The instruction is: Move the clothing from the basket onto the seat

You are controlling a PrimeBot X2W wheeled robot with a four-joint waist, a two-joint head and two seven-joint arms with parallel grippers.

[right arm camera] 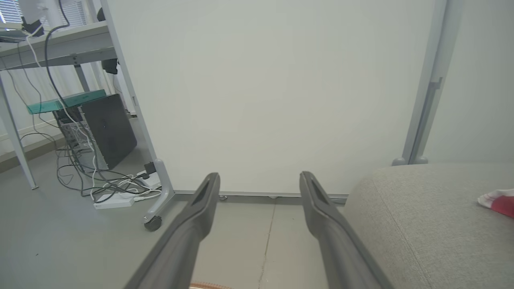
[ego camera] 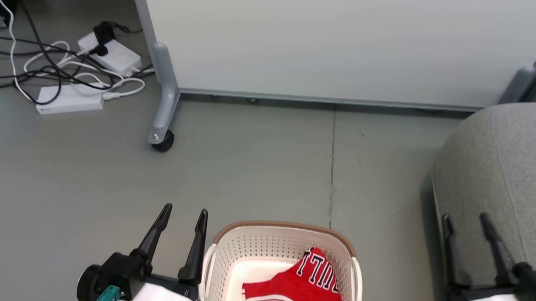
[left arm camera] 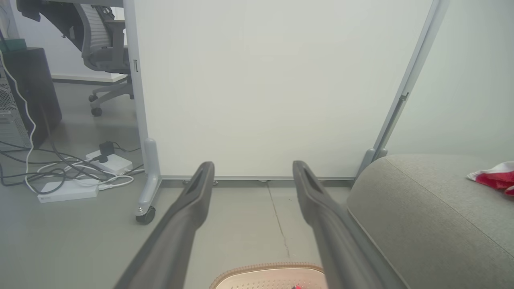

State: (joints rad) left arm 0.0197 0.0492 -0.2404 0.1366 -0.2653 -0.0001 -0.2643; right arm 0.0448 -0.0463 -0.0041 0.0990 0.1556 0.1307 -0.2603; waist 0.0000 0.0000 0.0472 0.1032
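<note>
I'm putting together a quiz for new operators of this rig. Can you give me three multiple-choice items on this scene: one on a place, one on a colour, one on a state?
1. Where does the basket stand?
A) on the floor, between the left gripper and the right gripper
B) on a desk
C) on a chair

2. What colour is the clothing in the basket?
A) blue
B) plain white
C) red with dark letters

3. How do both grippers stand?
A) both shut on cloth
B) both open, holding nothing
C) one open, one shut

Answers:
1 A: the head view shows it on the grey floor with a gripper to each side.
2 C: red cloth with dark, white-edged letters lies in it.
3 B: each pair of fingers stands apart with nothing between.
</note>
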